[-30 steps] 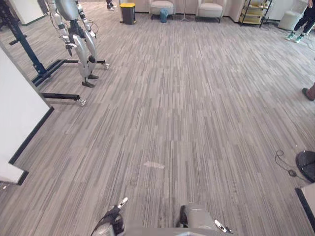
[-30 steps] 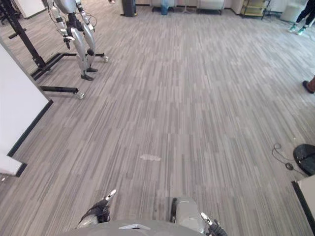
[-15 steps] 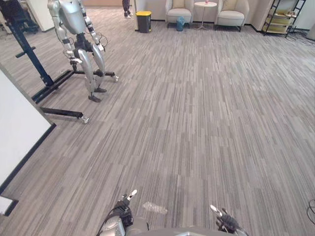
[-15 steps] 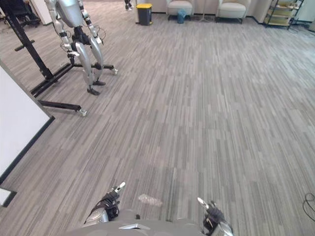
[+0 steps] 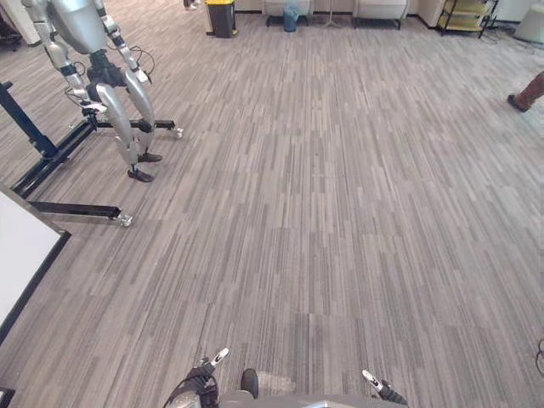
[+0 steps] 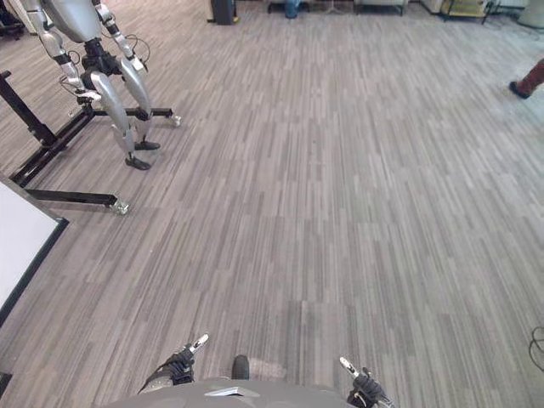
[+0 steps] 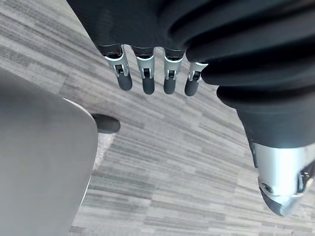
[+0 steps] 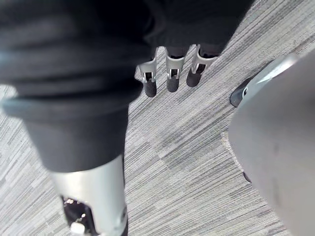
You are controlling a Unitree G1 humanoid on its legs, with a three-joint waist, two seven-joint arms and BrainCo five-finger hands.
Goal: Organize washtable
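Note:
My left hand (image 5: pixel 204 378) hangs low at the bottom edge of the left eye view, over grey striped carpet. Its fingers (image 7: pixel 147 81) are straight and hold nothing, and the thumb (image 7: pixel 280 182) stands apart from them. My right hand (image 5: pixel 380 389) hangs on the other side at the same height. Its fingers (image 8: pixel 170 78) are also relaxed and empty, with only carpet past them.
Another humanoid robot (image 5: pixel 93 76) hangs on a black wheeled stand (image 5: pixel 64 161) at the far left. A white panel (image 5: pixel 17 255) borders the left side. A yellow-lidded bin (image 5: pixel 221 15) and a shelf (image 5: pixel 463 13) stand along the far wall. A person's shoe (image 5: pixel 527 89) shows at the right.
The whole picture has shifted, so the camera has moved: the robot on the stand now sits further left. Both hands still hang open at my sides.

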